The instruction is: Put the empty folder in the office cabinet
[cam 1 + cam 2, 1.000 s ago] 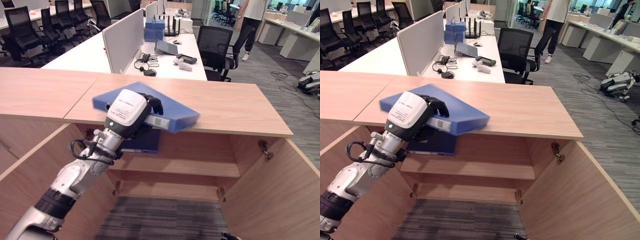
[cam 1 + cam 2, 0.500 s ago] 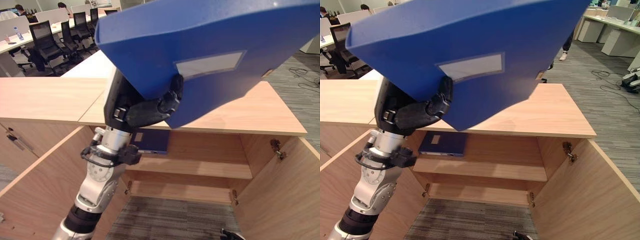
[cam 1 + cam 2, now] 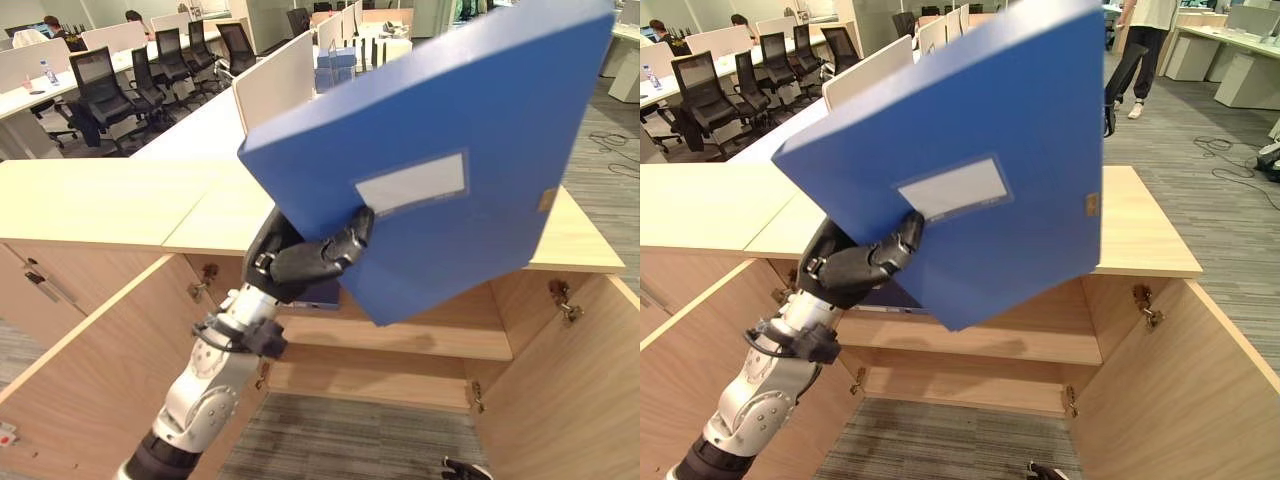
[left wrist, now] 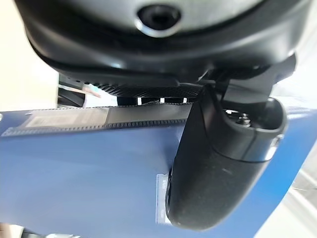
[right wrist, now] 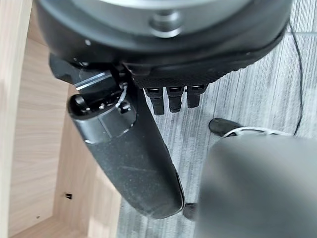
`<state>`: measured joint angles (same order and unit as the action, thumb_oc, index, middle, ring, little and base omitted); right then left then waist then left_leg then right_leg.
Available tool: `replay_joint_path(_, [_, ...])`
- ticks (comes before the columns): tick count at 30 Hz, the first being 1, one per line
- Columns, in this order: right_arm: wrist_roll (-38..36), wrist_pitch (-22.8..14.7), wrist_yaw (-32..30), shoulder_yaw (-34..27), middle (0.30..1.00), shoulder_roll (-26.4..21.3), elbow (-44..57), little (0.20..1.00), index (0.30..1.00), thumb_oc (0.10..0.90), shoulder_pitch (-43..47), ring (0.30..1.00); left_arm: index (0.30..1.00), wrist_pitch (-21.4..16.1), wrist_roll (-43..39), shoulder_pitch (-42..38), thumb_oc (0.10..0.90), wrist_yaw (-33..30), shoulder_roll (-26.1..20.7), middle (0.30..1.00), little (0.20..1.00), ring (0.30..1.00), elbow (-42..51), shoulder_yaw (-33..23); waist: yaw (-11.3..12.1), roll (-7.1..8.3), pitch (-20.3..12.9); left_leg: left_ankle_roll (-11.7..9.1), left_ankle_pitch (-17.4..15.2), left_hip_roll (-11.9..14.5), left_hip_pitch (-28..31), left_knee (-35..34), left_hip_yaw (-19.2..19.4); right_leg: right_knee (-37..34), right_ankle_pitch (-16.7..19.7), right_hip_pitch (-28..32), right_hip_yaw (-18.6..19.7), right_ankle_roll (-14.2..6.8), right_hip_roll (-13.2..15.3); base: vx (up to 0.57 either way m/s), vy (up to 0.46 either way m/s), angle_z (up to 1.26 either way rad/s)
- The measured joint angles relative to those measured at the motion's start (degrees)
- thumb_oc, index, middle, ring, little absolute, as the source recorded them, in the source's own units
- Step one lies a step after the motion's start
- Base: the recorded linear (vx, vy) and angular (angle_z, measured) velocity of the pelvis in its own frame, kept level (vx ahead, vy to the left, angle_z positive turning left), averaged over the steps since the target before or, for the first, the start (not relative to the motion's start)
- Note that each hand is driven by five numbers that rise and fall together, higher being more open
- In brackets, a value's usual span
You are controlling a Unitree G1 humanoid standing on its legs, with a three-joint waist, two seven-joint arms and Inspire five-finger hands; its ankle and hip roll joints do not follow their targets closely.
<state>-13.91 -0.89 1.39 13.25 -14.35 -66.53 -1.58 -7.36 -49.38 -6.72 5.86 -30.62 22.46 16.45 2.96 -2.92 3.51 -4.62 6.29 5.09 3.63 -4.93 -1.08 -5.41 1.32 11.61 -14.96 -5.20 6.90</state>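
Above the open cabinet [image 3: 560, 255], your left hand [image 3: 300, 262] pinches the blue folder [image 3: 450, 170], tilted upright. Right hand [image 5: 133, 163]: fingers straight, holding nothing.

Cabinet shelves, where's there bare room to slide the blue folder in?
The upper shelf is bare right of the dark folder already lying at its left end. The lower shelf looks bare. The left hand holds the blue folder above the cabinet top.
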Motion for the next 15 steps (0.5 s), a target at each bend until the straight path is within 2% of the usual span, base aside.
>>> replay_joint_path(8, [-5.47, -0.14, -0.07, -2.10, 0.900, 0.09, 1.04, 0.900, 0.900, 0.800, 2.31, 0.900, 0.300, 4.86, 0.05, 7.89, 0.400, 3.61, -6.50, 0.300, 0.300, 0.300, -5.39, -0.50, 0.97, -0.19, 0.81, 0.06, -0.81, -0.11, 0.46, 0.00, 0.05, -0.01, -0.67, 0.72, 0.07, -0.40, 0.14, 0.00, 0.000, 0.00])
replay_joint_path(12, [-9.65, -0.02, -0.62, -4.56, 0.900, 0.12, 3.38, 0.900, 0.900, 0.800, 2.75, 0.900, 0.300, 6.10, 0.15, 11.85, 0.400, 3.65, -6.94, 0.300, 0.300, 0.300, -9.03, -1.67, 2.10, -0.03, 1.20, 0.25, -0.91, -0.20, 0.53, 0.00, 0.09, 0.00, -0.54, 0.75, 0.05, -0.14, 0.22, 0.00, 0.000, 0.00])
replay_joint_path(15, [-13.90, -0.79, -2.47, -5.21, 0.900, 0.11, 11.35, 0.900, 0.900, 0.800, 2.81, 0.900, 0.300, 6.25, 0.26, 14.48, 0.400, 3.12, -6.62, 0.300, 0.300, 0.300, -10.86, -4.52, 2.04, 0.56, 1.67, 0.24, -0.51, -0.21, 0.63, 0.00, 0.14, 0.29, -0.48, 0.68, 0.03, -0.09, 0.22, 0.00, 0.000, 0.00])
